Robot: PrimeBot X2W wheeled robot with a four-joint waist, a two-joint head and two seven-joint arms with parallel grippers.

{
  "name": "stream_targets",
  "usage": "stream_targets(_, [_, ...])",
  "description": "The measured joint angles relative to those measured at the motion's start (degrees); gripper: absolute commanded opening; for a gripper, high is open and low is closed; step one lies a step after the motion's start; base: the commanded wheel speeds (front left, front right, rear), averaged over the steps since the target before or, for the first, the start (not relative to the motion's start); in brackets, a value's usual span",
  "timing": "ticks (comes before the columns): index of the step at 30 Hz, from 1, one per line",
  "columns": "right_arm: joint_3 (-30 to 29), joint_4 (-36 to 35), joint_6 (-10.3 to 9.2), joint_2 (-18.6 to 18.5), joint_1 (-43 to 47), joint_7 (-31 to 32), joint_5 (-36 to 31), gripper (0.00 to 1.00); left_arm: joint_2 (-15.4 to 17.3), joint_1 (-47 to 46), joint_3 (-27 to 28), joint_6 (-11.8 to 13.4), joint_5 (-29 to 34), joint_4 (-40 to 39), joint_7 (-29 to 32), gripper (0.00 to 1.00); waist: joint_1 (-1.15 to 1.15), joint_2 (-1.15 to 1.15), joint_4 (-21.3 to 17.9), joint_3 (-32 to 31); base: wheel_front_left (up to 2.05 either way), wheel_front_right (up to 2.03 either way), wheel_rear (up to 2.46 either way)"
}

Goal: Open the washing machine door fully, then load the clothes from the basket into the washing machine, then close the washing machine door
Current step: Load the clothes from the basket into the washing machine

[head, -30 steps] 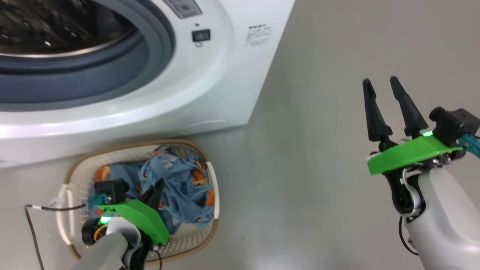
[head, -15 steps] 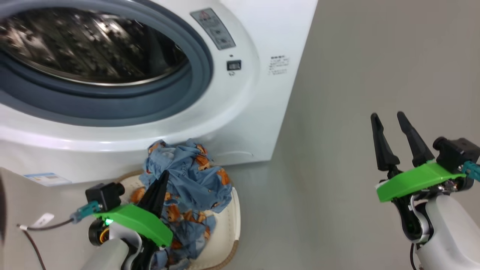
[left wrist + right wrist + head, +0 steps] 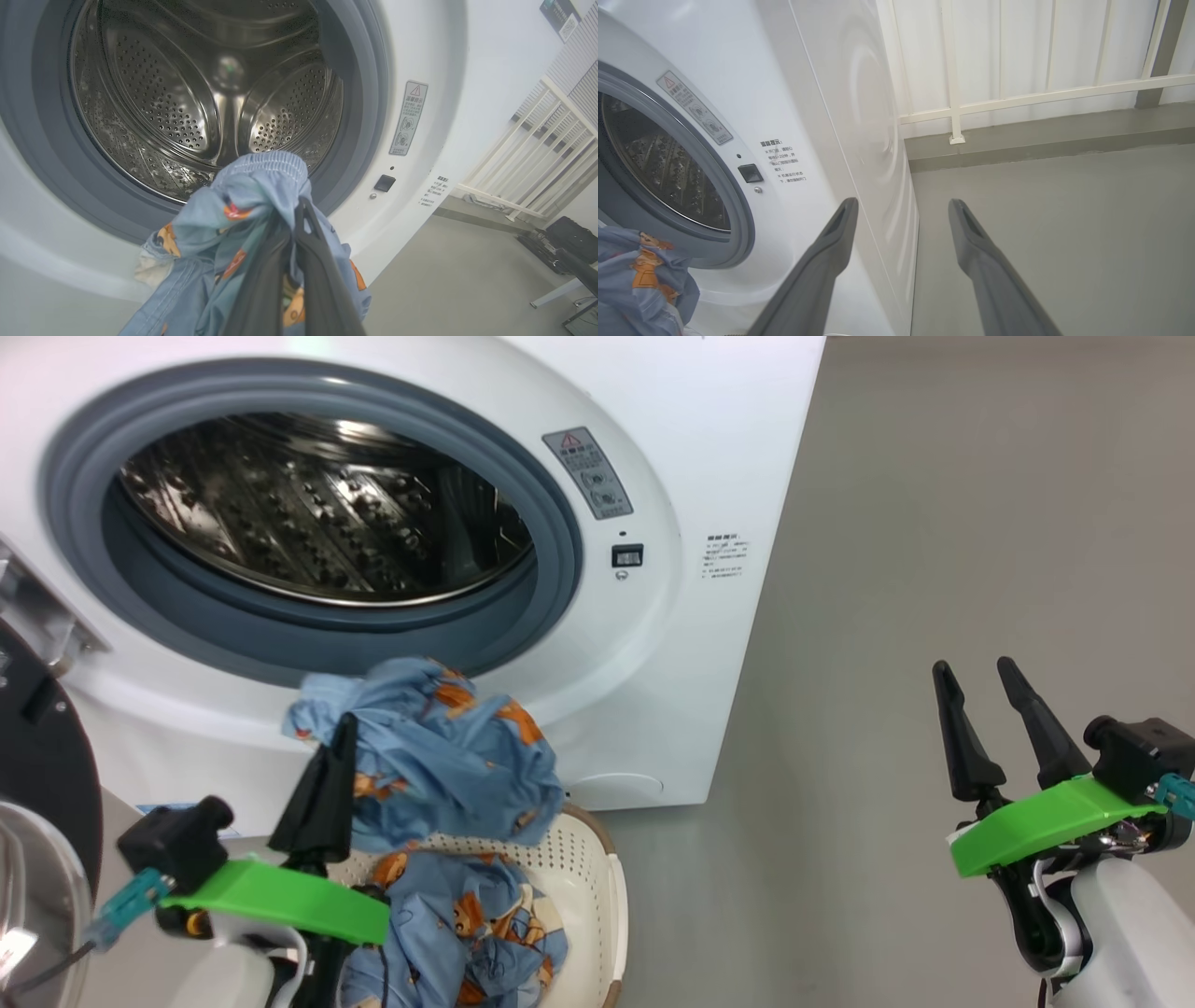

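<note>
The washing machine (image 3: 709, 448) stands with its door (image 3: 42, 775) swung open at the far left, black rim and glass bowl partly in view. The steel drum (image 3: 210, 93) looks bare. My left gripper (image 3: 341, 728) is shut on a bunched light blue bear-print garment (image 3: 439, 756), held above the basket (image 3: 602, 877) and just below the grey rubber ring (image 3: 560, 541). In the left wrist view the garment (image 3: 252, 200) drapes over my closed fingers (image 3: 317, 280), facing the drum mouth. More clothes (image 3: 476, 924) lie in the basket. My right gripper (image 3: 974, 665) hangs open and holds nothing, off to the right.
Bare grey floor (image 3: 934, 523) spreads to the right of the machine. A white railing (image 3: 1017, 93) and a low kerb run behind it. The right gripper (image 3: 902, 204) points past the machine's front right corner (image 3: 859, 140). Dark equipment (image 3: 570, 242) sits on the floor far right.
My left gripper has risen out of the basket with the blue garment, up to the drum opening. The head camera has tilted up. The right gripper has stayed open.
</note>
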Motion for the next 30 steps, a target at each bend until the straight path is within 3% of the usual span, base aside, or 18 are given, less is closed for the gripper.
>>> stream_targets(11, [0.0, -1.7, 0.0, -0.1, 1.1, 0.0, 0.0, 1.0, 1.1, 4.9, 3.5, 5.2, 10.2, -8.0, -0.1, 0.0, 0.0, 0.0, 0.3, -1.1, 0.0, 0.0, 0.0])
stream_targets(30, [0.5, -1.9, 0.0, -0.3, 1.1, 0.0, 0.0, 1.0, 0.6, 5.1, 5.9, 5.9, 10.8, -8.0, -0.2, 0.0, 0.01, 0.0, -1.4, -0.5, 0.0, 0.0, 0.0])
